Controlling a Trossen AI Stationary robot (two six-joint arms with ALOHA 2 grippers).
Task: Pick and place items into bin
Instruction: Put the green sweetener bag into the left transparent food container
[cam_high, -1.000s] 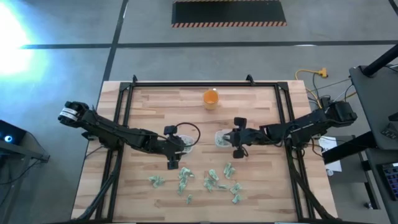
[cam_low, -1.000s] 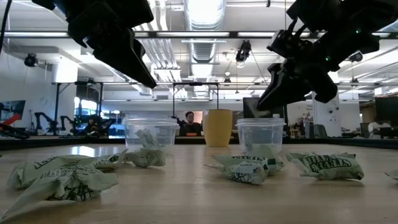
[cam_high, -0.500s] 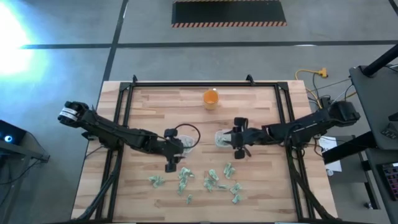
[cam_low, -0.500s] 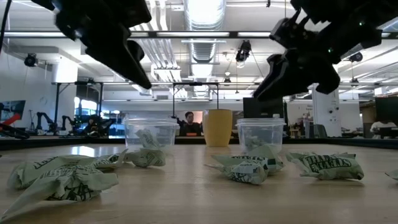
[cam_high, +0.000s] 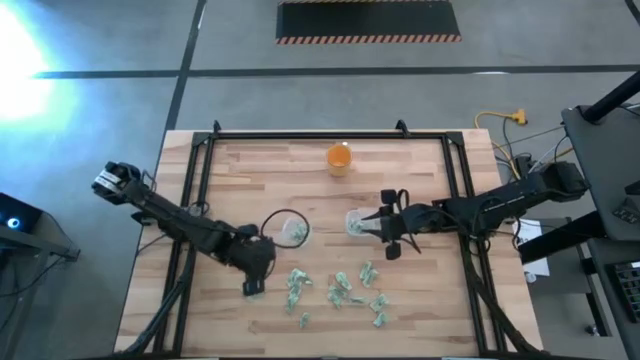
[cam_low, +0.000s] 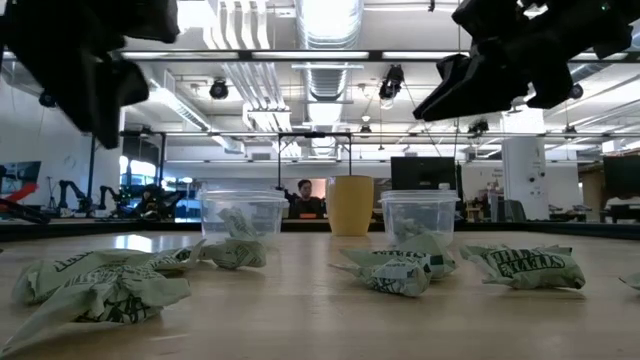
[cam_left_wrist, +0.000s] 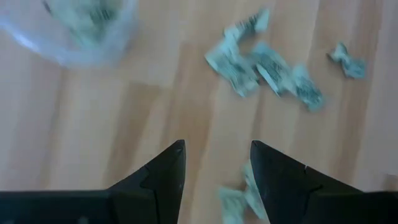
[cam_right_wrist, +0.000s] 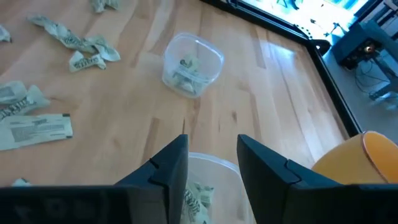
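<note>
Tabletop (cam_high: 240, 160) first: most of the job is left, by my read. Two clear tubs sit mid-table, left tub (cam_high: 287, 228) and right tub (cam_high: 357, 223), well apart, with an orange cup (cam_high: 339, 157) at the far edge, untouched.

Done so far: each tub holds only a piece or two. Right wrist view shows green-white scraps in the left tub (cam_right_wrist: 192, 65) and in the right tub (cam_right_wrist: 202, 196) just below that gripper. Exact counts can't be read.

Left to do: the items (cam_high: 340, 293), crumpled pale green pieces, lie scattered across the near half of the tabletop, near of both tubs, roughly ten or more loose. Low view shows them flat on the wood (cam_low: 400, 268), none stacked on the tubs.

Left gripper (cam_high: 251, 287) is still well above the left end of the scatter, fingers apart, nothing between them; in its wrist view one piece (cam_left_wrist: 239, 199) lies just beside the gap, a cluster farther off. Looks lined up for the next pick.

Right gripper (cam_high: 375, 222) hovers right at the right tub, fingers spread, empty. Likely just past a drop or about to head off for another piece.

Estimate: early stage, well under half binned.
</note>
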